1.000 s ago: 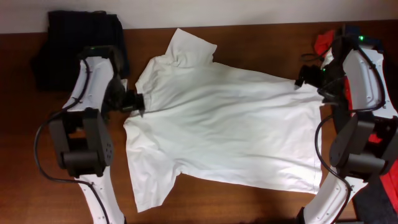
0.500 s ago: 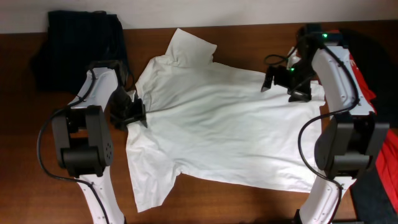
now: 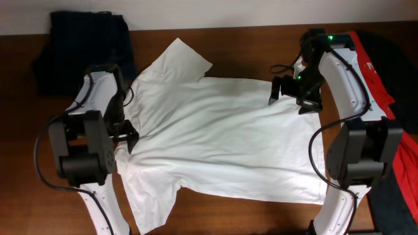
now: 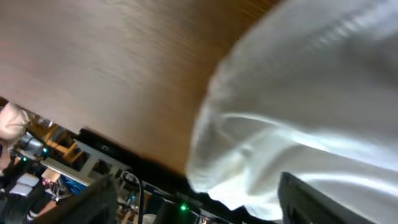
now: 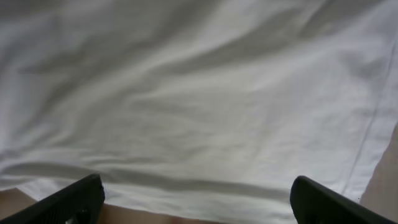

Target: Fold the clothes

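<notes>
A white T-shirt [image 3: 222, 143] lies spread flat across the brown table, collar end to the left, hem to the right. My left gripper [image 3: 125, 136] is at the shirt's left edge. In the left wrist view its fingers [image 4: 199, 202] stand wide apart with a bunched fold of white fabric [image 4: 298, 112] between and above them. My right gripper [image 3: 287, 93] hovers over the shirt's upper right part. In the right wrist view its fingers [image 5: 196, 199] are wide apart above smooth white cloth [image 5: 199, 93], holding nothing. No print shows.
A navy garment [image 3: 85, 46] lies at the back left corner. A red garment [image 3: 375, 65] lies at the back right under the right arm, with dark fabric [image 3: 398, 196] at the front right. Bare table [image 3: 248, 39] shows behind the shirt.
The shirt has shifted left and towards the front, its upper sleeve too. My left gripper moved left and forward with it. My right gripper moved left from the hem corner over the shirt.
</notes>
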Robot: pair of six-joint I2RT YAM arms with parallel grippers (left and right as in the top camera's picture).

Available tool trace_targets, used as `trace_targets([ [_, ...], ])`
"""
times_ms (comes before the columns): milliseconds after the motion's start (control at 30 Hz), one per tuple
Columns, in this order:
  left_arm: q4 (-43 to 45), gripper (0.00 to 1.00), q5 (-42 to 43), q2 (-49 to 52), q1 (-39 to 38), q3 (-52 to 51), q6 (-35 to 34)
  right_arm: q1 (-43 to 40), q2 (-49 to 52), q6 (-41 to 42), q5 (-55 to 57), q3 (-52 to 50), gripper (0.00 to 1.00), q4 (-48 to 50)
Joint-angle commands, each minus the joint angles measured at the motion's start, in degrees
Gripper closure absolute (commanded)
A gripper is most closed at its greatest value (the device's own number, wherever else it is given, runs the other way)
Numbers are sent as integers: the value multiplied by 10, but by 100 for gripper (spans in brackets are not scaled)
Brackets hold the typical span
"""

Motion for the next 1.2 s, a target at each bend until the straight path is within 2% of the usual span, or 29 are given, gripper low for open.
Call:
trace_targets([
  [0,-17,17,-24,4,17,16,-17,14,-10,5,2,9,1,-18],
  [100,-33,16,-23,-20,24,51,-32,18,-42,22,33,9,1,-32],
  [167,-33,15,-25,-75,24,71,-31,18,-77,46,80,9,1,-55],
  [233,-33,8,-25,-124,24,73,-30,18,-106,46,85,9,1,-72],
  [267,-33,5,-24,-153,24,73,-8,18,-118,46,83,9,1,-87],
  [300,-33,5,-23,-172,24,73,4,18,-125,46,83,9,1,-104],
  [500,-33,5,96,-243,24,50,72,41,-142,54,74,5,1,-135],
  [667,-33,6,112,-268,24,11,72,91,-205,54,70,5,1,-135],
  [833,-33,10,111,-315,24,11,72,71,-302,54,89,3,1,-135],
  [1000,-32,9,44,-367,25,11,72,19,-369,54,186,3,1,-133],
  [1133,37,9,55,-387,24,12,70,-2,-370,48,187,3,1,-102],
  [1167,43,1,55,-387,24,12,70,-2,-370,48,187,3,1,-101],
])
